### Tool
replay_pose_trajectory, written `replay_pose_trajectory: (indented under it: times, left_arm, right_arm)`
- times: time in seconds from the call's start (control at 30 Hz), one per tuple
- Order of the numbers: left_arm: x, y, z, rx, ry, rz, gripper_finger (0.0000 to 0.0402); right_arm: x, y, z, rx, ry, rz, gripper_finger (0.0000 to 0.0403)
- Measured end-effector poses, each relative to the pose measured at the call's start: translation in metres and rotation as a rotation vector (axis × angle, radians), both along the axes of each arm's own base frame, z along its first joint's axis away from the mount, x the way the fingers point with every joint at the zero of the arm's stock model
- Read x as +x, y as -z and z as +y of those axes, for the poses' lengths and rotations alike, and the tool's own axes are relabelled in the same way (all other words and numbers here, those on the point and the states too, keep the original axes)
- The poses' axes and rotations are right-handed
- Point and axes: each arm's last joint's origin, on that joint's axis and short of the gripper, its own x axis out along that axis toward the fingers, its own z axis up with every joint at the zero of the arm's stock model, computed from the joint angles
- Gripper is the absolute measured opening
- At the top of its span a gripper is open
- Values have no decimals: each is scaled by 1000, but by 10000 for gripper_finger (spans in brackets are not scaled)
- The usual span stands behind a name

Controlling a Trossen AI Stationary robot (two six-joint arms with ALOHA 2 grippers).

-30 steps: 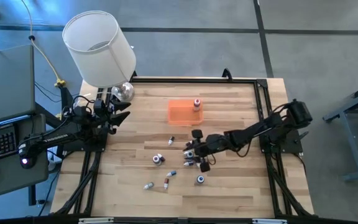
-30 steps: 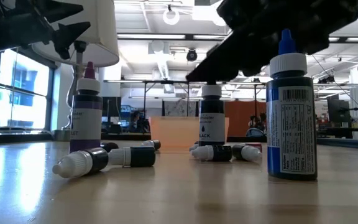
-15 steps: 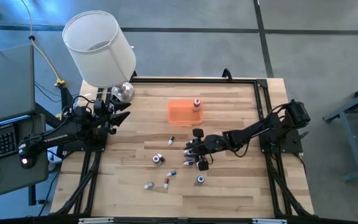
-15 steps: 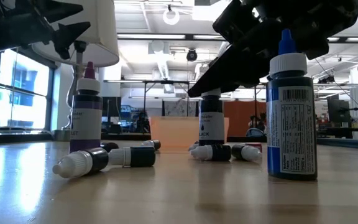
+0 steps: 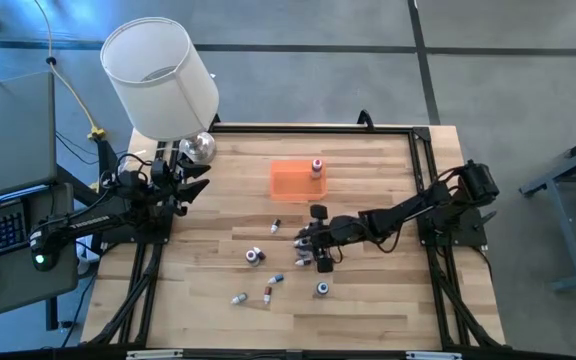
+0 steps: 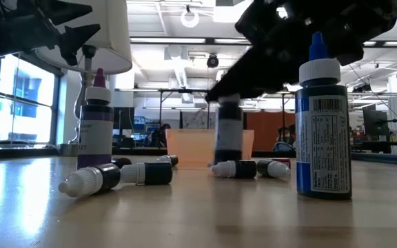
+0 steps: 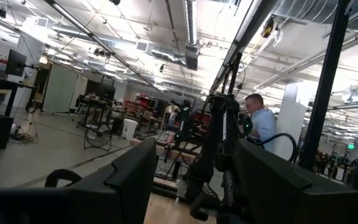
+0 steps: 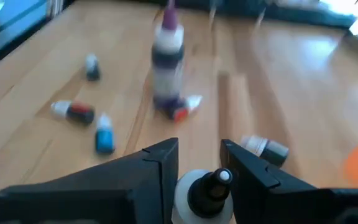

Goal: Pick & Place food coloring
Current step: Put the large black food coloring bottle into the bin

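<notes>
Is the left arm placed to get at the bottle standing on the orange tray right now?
Probably not. The left pincer is parked open off the table's left edge, away from the bottle on the orange tray. Nothing stands between them, but it looks like a long stretch.

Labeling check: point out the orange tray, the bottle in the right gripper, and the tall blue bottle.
orange tray (image 5: 290,181), high view, bare floor.
bottle in right gripper (image 8: 205,190), right wrist view, white cap.
tall blue bottle (image 6: 323,138), low view, label.

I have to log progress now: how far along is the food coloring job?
Early. One bottle stands at the orange tray. The right gripper is closed on a bottle at mid-table. Several bottles lie or stand on the table. The left gripper waits at the table's left edge.
</notes>
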Motion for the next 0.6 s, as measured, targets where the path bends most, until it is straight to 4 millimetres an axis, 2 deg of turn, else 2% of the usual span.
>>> replay_pose_trajectory:
  times: [0.17, 0.27, 0.37, 0.47, 0.6]
  left_arm:
    - [0, 0, 0, -2, -4, -1, 216]
    - [0, 0, 0, -3, -6, -1, 216]
    - [0, 0, 0, -3, -6, -1, 216]
    - [0, 0, 0, -3, -7, -1, 216]
    - [0, 0, 0, -3, -6, -1, 216]
  right_arm:
    - [6, -21, -7, -11, 135, -203, 102]
    - [3, -34, -18, -113, 318, -247, 101]
    - [-4, -43, -33, -267, 546, -213, 105]
    - [-10, -47, -53, -332, 703, -157, 104]
    - [-11, -40, -83, -192, 726, -115, 101]
